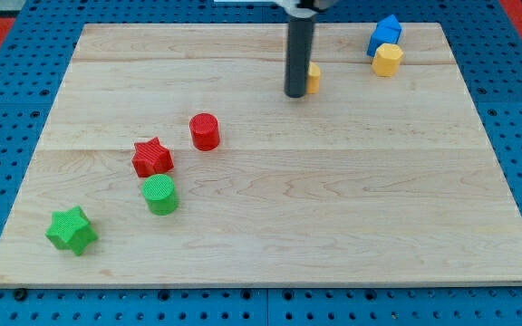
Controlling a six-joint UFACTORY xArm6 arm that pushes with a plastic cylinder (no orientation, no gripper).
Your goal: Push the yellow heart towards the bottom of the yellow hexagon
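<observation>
My tip (296, 94) is touching the yellow heart's (313, 78) left side, mostly hiding it; no grasping tool exists. The yellow hexagon (387, 60) is sitting right, near the blue block (384, 34). An off-centre push is risking the heart slipping sideways.

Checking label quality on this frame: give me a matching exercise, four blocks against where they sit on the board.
Blocks:
1. green star-shaped block
2. red cylinder block
3. blue block
4. yellow block, mostly hidden

Places:
A. just right of my tip
B. nearest the wooden board's bottom-left corner
C. near the view's top right, directly behind the yellow hexagon block
D. up and right of the red star-shaped block

Pairs: 1-B, 2-D, 3-C, 4-A
</observation>
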